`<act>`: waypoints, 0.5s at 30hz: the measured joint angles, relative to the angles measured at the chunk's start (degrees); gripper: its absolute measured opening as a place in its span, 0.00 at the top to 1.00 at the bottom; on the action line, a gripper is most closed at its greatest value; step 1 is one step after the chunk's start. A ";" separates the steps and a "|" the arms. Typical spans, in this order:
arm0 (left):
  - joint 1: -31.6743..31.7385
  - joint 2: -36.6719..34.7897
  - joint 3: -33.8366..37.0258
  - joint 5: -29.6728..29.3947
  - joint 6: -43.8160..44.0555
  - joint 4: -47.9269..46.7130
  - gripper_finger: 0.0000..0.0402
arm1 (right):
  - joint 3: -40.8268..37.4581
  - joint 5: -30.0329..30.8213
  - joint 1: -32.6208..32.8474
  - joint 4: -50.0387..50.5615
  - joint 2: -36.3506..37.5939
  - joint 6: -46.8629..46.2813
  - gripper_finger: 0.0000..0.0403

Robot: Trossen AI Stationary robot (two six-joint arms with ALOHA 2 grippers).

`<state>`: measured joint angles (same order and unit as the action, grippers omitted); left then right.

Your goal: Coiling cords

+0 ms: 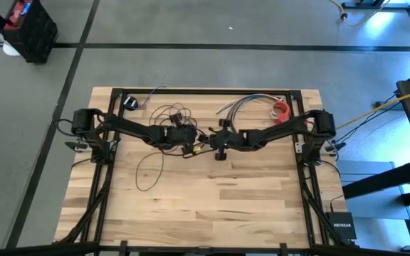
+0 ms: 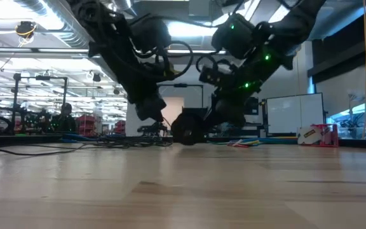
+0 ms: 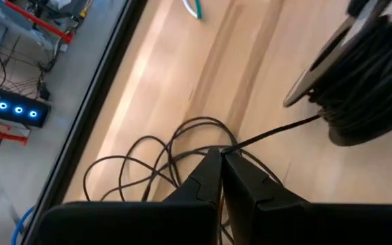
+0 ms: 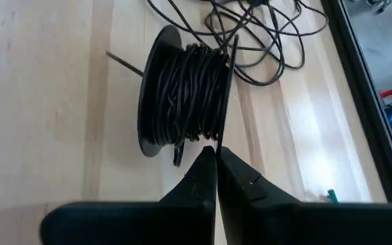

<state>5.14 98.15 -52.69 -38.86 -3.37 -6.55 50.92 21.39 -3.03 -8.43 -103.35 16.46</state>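
Black cord lies in loose loops mid-table, one strand running taut to the spool standing on its edge. The left gripper is pinched shut on that strand; the right gripper is clamped on the spool's rim. I'd say keep the strand tight and feed it slowly, or the wraps will slip over the flange. No real containers here; the spool already carries plenty of wound cord.

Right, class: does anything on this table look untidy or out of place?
Yes. The thin dark cord sprawls in loose tangled loops across the wooden table instead of sitting wound on the black spool. One strand runs from the spool to the shut left hand.
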 joint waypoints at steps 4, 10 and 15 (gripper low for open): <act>-0.65 0.11 0.00 -0.14 -0.94 0.04 0.99 | 0.00 -0.05 0.00 -2.10 -1.44 0.50 0.99; -0.76 0.08 0.00 -0.19 -0.92 -0.02 0.99 | 0.00 -0.09 0.00 -2.82 -1.51 0.92 0.99; -0.76 0.08 0.00 -0.23 -0.93 -0.04 0.99 | 0.00 -0.09 0.00 -3.10 -1.51 0.95 0.99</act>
<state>4.38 98.24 -52.69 -39.09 -4.29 -6.59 50.92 21.30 -3.03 -11.53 -104.86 17.41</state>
